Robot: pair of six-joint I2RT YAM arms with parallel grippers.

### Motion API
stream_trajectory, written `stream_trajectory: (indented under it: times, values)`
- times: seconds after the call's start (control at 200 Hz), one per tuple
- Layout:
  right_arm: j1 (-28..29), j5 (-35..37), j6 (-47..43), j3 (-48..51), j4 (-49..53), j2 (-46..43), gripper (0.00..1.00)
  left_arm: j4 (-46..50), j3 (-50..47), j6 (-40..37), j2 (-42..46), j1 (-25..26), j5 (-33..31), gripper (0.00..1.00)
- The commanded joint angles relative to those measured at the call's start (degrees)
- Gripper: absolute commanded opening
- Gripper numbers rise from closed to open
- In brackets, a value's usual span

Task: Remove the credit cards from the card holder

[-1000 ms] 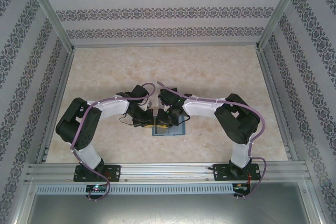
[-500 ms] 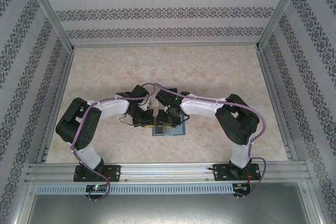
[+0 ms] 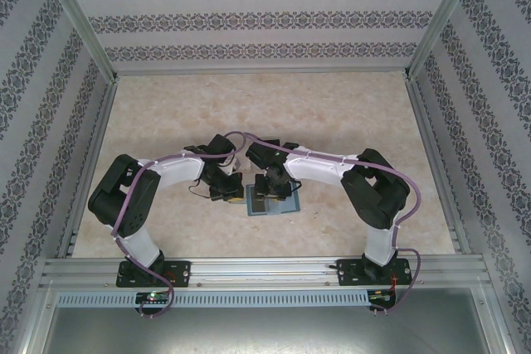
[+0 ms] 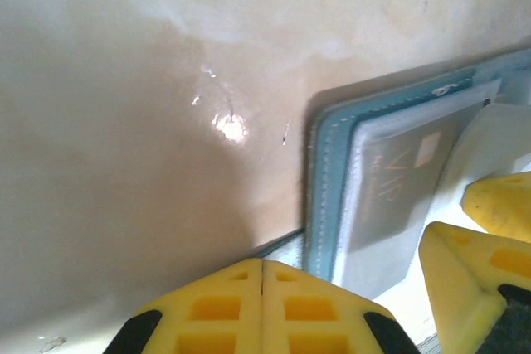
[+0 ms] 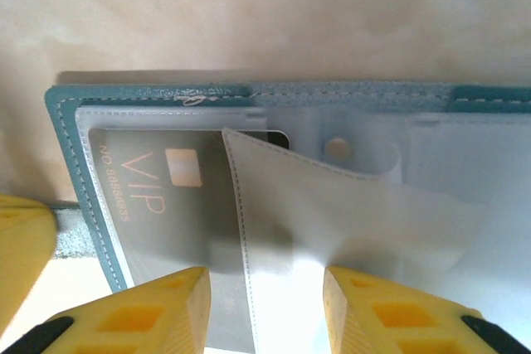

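The teal card holder (image 3: 284,208) lies open on the table between the two arms. Its stitched teal edge (image 5: 65,134) frames clear plastic sleeves. A grey credit card (image 5: 158,201) marked "VIP" sits in the left sleeve, also seen in the left wrist view (image 4: 404,184). One clear sleeve flap (image 5: 332,213) curls up over the middle. My right gripper (image 5: 265,304) hangs open above that flap, one finger on each side. My left gripper (image 4: 262,269) is shut, its tips at the holder's left edge (image 4: 319,172).
The beige marble-look table (image 3: 265,113) stretches away behind the holder. Patterned walls and metal posts (image 3: 79,31) close it in on three sides. The right gripper's yellow fingers (image 4: 473,263) sit close beside the left gripper.
My right gripper's jaws have spread apart over the holder. The holder has shifted slightly to the right. The left gripper has stayed shut in place.
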State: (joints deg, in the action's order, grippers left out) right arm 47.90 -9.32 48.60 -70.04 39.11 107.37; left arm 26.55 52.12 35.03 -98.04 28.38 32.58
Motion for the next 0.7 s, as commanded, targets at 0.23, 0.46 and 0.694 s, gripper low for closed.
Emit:
stream_trajectory:
  times: [0.23, 0.46, 0.694]
  values:
    - [0.9, 5.7, -2.6, -3.1, 7.2, -0.6, 0.49, 2.0, 1.4, -1.1, -0.7, -0.6, -0.6, 0.00]
    - [1.2, 8.6, -3.7, -4.6, 10.4, -0.3, 0.52, 1.9, 1.3, -1.0, -0.7, -0.6, -0.6, 0.00]
    - [1.3, 10.1, -3.9, -4.9, 11.8, 0.1, 0.56, 2.0, 1.3, -1.0, -0.7, -0.6, -0.6, 0.00]
